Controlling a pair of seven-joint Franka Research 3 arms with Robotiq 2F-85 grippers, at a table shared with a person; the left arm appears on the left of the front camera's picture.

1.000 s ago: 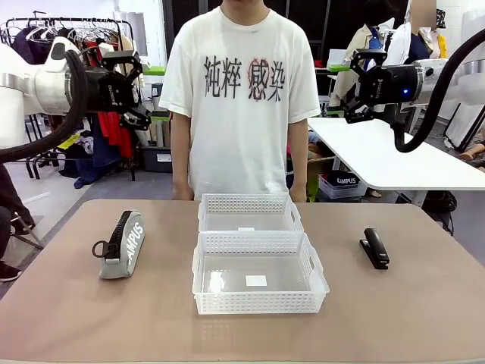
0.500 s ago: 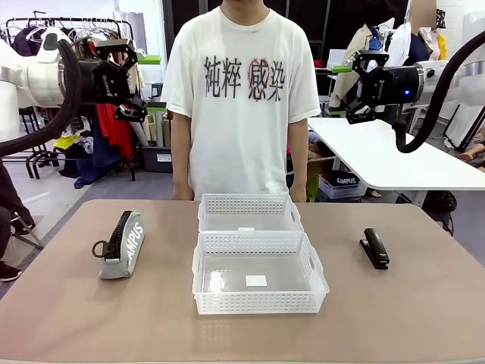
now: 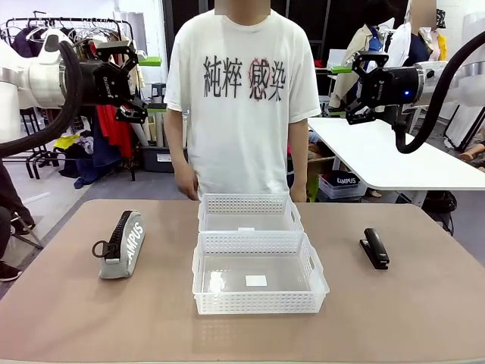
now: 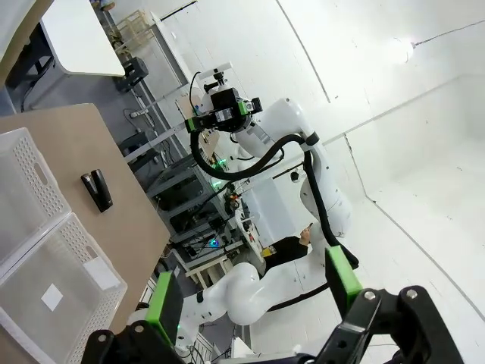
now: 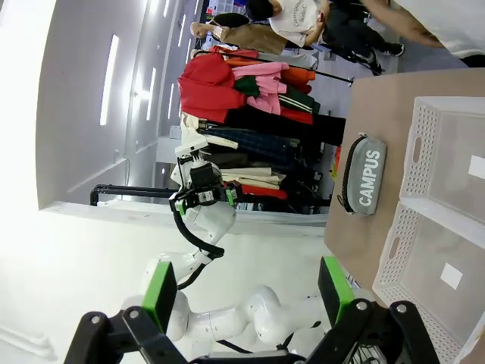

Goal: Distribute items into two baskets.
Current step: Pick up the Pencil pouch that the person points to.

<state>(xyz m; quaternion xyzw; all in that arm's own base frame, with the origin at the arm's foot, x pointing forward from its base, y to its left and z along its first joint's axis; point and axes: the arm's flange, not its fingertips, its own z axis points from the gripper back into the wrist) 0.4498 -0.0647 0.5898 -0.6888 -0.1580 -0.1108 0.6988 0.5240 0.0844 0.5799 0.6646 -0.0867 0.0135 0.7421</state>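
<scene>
Both arms are parked high, off the table. The left gripper [image 3: 142, 87] and right gripper [image 3: 350, 87] each have their jaws spread wide with nothing between the pads. Nothing has been sorted yet. The two baskets sit mid-table touching each other, the far basket [image 3: 250, 203] at 12 o'clock of the near basket [image 3: 258, 303], and both hold no items. The grey CAMPUS pouch [image 3: 121, 244] lies at 9 o'clock of the near basket, well apart from it, with the zipper edge up. The black stapler [image 3: 374, 248] is at 3 o'clock, also well apart. My read is that the pouch is soft and light and will sag, so pinch it across the body at mid-length and avoid the zipper pull loop. The stapler looks rigid, denser and probably slick. I'd clamp across its narrow sides near the middle so the hinge can't swing open. The person's hand [image 3: 186, 182] hangs near the far basket's left corner.
</scene>
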